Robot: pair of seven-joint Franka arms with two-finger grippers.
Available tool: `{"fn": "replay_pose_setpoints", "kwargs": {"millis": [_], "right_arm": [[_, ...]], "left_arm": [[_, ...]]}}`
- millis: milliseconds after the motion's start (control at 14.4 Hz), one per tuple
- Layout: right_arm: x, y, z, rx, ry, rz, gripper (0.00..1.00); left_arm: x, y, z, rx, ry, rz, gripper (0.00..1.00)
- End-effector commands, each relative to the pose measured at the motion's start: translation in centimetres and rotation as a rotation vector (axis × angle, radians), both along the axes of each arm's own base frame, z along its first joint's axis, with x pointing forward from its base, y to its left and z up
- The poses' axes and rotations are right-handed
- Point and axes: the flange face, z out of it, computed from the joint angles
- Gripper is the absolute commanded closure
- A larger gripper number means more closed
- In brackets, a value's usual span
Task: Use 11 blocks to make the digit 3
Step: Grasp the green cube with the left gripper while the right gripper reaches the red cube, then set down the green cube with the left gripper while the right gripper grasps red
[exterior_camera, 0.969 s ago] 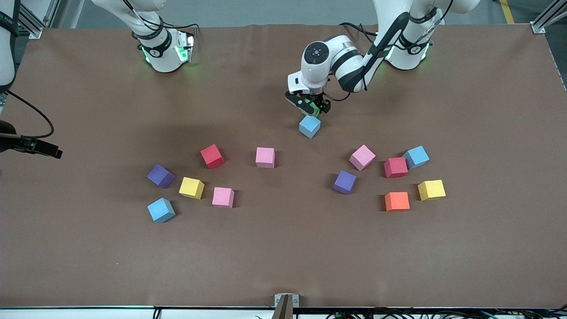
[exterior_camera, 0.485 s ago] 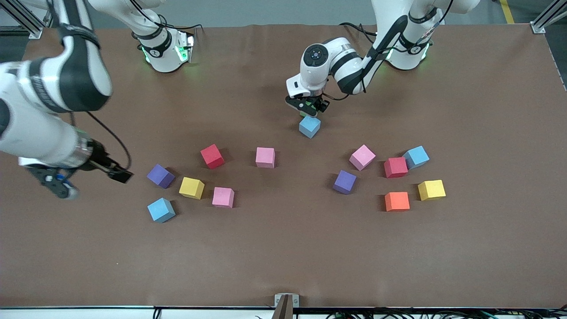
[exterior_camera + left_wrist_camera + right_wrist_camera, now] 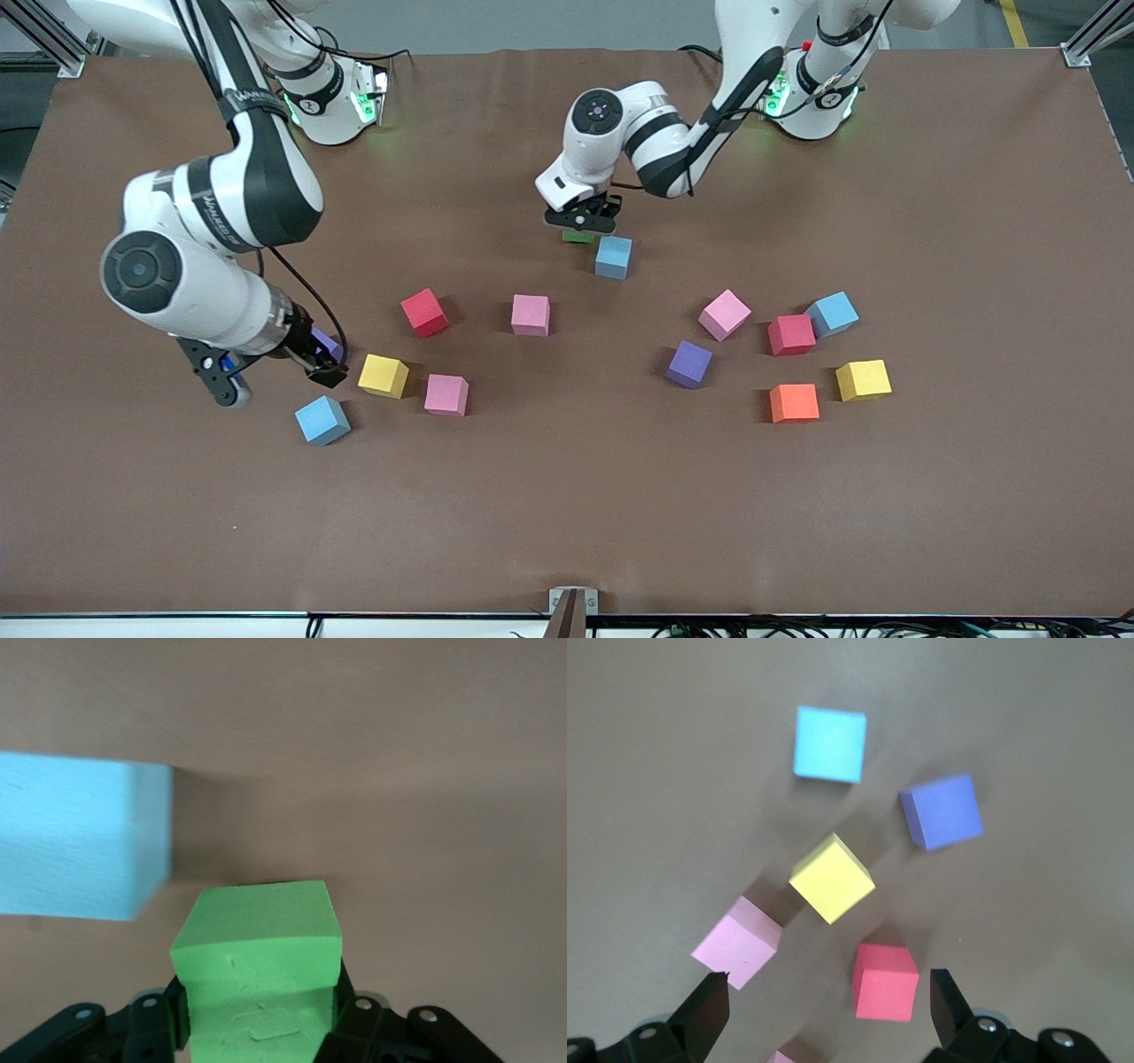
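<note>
My left gripper (image 3: 580, 220) is shut on a green block (image 3: 578, 237), low over the table beside a blue block (image 3: 613, 257). In the left wrist view the green block (image 3: 257, 939) fills the gripper (image 3: 257, 1014), and the blue block (image 3: 80, 846) lies close by. My right gripper (image 3: 275, 377) hangs open over a cluster of blocks at the right arm's end, partly hiding a purple block (image 3: 328, 342). Its wrist view shows the gripper (image 3: 828, 992) above red (image 3: 884, 981), yellow (image 3: 831, 877), pink (image 3: 737, 942), purple (image 3: 942, 811) and blue (image 3: 829, 744) blocks. The blocks lie scattered; no digit 3 is in view.
Near the right gripper lie yellow (image 3: 383, 376), pink (image 3: 446, 394), blue (image 3: 322, 419) and red (image 3: 423, 312) blocks, with another pink (image 3: 531, 315) mid-table. Toward the left arm's end lie pink (image 3: 725, 315), purple (image 3: 689, 364), red (image 3: 791, 334), blue (image 3: 832, 314), orange (image 3: 794, 402) and yellow (image 3: 863, 379).
The left gripper closed on the green block and shifted with it toward the right arm's end. The right arm swung in from the table's edge to hang over the block cluster.
</note>
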Motion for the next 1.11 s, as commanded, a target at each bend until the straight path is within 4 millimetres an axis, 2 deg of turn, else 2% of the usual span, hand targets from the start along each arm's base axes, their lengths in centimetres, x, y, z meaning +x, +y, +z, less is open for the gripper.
{"fn": "replay_pose_setpoints", "kwargs": {"millis": [0,138,277,415,623,762,831,900,969,1039], "right_arm": [[-2.4,-0.9,-2.3,0.03,0.035,-0.086,0.0],[-5.1,-1.1,-3.8,0.038,-0.003,-0.091,0.0],[-8.0,0.1,-6.9,0.054,-0.025,-0.084,0.0],[-10.1,1.3,-10.3,0.063,-0.056,-0.084,0.0],[-12.1,4.3,-13.2,0.062,-0.099,-0.025,0.0],[-12.3,5.3,-14.9,0.055,-0.103,-0.003,0.0],[-12.5,5.9,-15.8,0.049,-0.104,0.015,0.0],[-12.7,6.2,-16.4,0.043,-0.097,0.023,0.0],[-12.8,6.2,-16.9,0.038,-0.09,0.026,0.0],[-13.1,6.5,-17.5,0.034,-0.082,0.032,0.0]], "left_arm": [[0.3,-2.3,-0.8,0.013,0.023,0.056,0.66],[1.8,-2.6,-0.9,0.022,0.02,0.109,0.66],[2.2,-3.1,-1.0,0.046,0.033,0.12,0.66],[3.0,-2.8,-1.6,0.066,0.021,0.118,0.66],[3.3,-2.6,-1.8,0.082,-0.021,0.086,0.66],[3.3,-2.6,-1.8,0.082,-0.019,0.085,0.65],[3.5,-2.6,-1.5,0.079,-0.022,0.089,0.46],[3.8,-2.6,-1.0,0.073,-0.028,0.096,0.14],[4.0,-2.6,-0.4,0.066,-0.032,0.105,0.0],[4.4,-2.2,0.2,0.081,-0.035,0.107,0.0]]}}
